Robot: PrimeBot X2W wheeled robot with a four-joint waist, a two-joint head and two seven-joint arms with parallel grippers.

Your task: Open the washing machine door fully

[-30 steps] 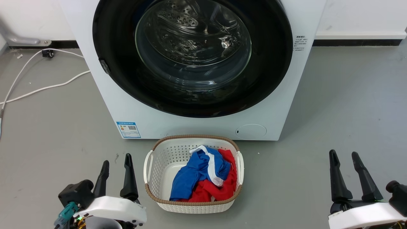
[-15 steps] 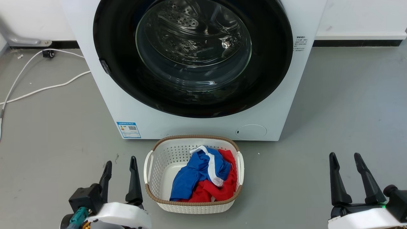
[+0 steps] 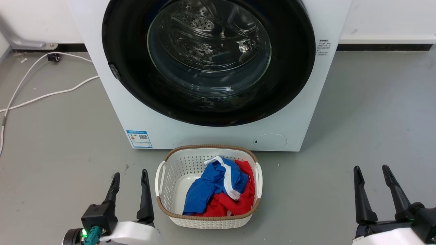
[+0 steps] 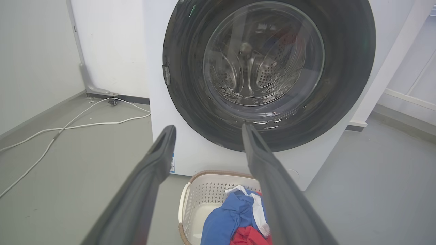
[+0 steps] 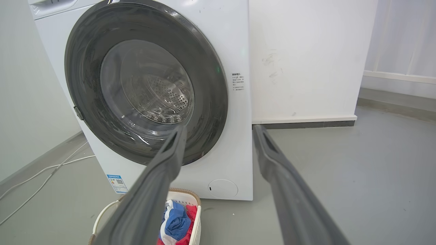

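Grey floor across the head view, meeting a white wall at 12 o'clock. Standing on it at 12 o'clock, the washing machine: a white box, front turned toward 6 o'clock, top cut off by the frame.

Nearly as wide as that front, the washing machine door: a glossy black disc with a clear glass bowl in its middle and a perforated steel drum visible through it. Lies flush against the front, closed, flat face pointing to 6 o'clock toward the grippers. Round, so as wide as tall, with a small grey catch on its rim at 9 o'clock. Appears at 10 o'clock and at a slant from the right wrist, and at 12 to 1 o'clock from the left wrist.

Just before the machine, at 6 o'clock, a white perforated basket with a brown rim. Inside, a blue garment with a white band, lying over a red garment, both heaped toward the 3 o'clock side.

Left gripper at 7 o'clock and right gripper at 5 o'clock, fingers pointing to 12 o'clock. Jaws of each spread apart, pinching nothing, well apart from the door.

White cable trailing over the floor at 9 to 10 o'clock. Round flap low on the machine's front at 5 o'clock, blue label at 7 o'clock.
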